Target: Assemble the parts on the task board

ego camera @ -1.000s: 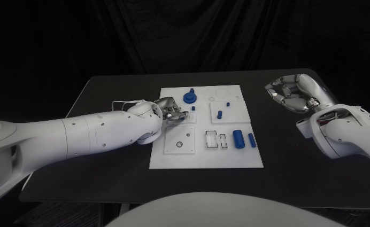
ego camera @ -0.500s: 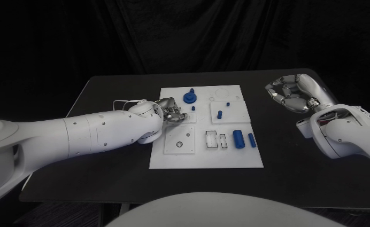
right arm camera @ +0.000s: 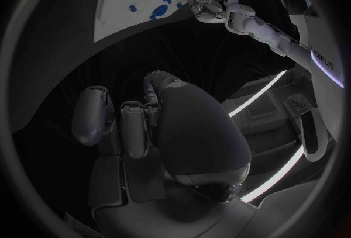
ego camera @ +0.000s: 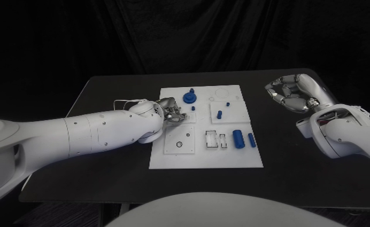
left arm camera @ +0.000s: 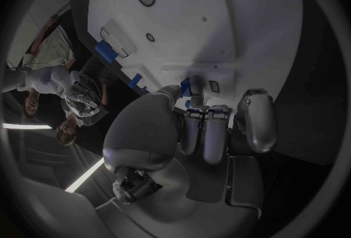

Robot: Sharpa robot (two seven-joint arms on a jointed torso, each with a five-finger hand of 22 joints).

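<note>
Left hand (ego camera: 171,110) sits over the left-middle of the white task board (ego camera: 204,158), fingers curled together; the left wrist view shows a small blue part (left arm camera: 195,85) at the fingertips, apparently pinched. Right hand (ego camera: 291,93) is raised off the table's right side, well apart from the board, fingers curled in on nothing. On the board: a blue round part (ego camera: 190,98) far side, blue peg (ego camera: 220,114) mid, blue cylinder (ego camera: 238,138) and blue pin (ego camera: 251,140) near right.

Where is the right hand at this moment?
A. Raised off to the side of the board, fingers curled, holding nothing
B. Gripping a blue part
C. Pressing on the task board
A: the right hand hangs clear of the task board, its fingers curled in on nothing.
</note>
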